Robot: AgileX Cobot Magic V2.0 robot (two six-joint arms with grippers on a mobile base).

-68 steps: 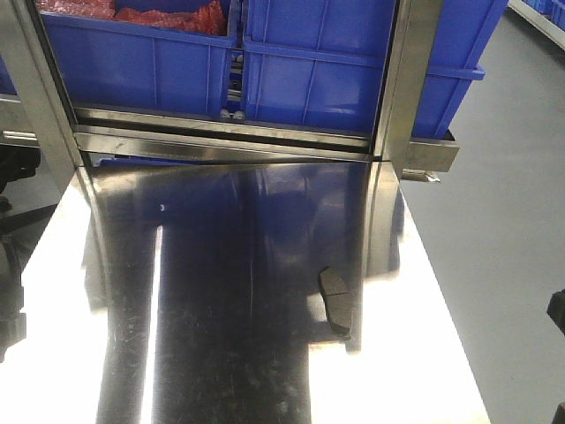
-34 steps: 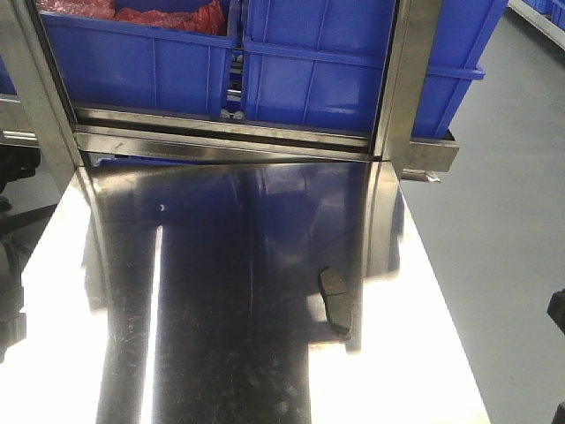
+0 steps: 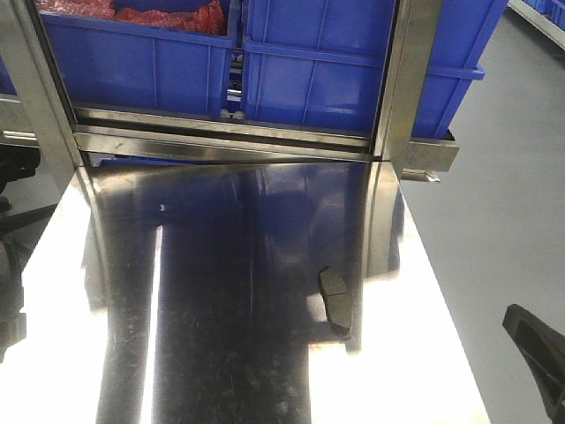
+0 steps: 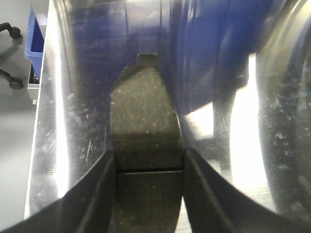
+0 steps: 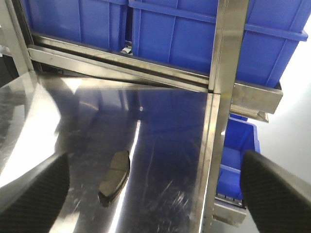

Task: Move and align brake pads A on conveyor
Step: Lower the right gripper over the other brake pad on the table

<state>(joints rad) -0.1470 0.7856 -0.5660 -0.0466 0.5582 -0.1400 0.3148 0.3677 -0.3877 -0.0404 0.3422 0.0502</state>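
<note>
One brake pad lies on the shiny steel tabletop, right of centre; the right wrist view has this brake pad lying lengthwise between and ahead of my wide-open right gripper. Only one dark finger of that gripper shows in the front view, at the lower right beyond the table's edge. In the left wrist view my left gripper is shut on another brake pad, its fingers pressed to both long sides at the cross groove. The conveyor is out of view.
Blue bins sit on a steel rack behind the table, one holding red material. A steel post stands at the table's far right corner. A smaller blue bin sits below the table's right edge. Grey floor lies to the right.
My right gripper's finger has come further into the front view at the lower right corner. The brake pad on the tabletop has not moved.
</note>
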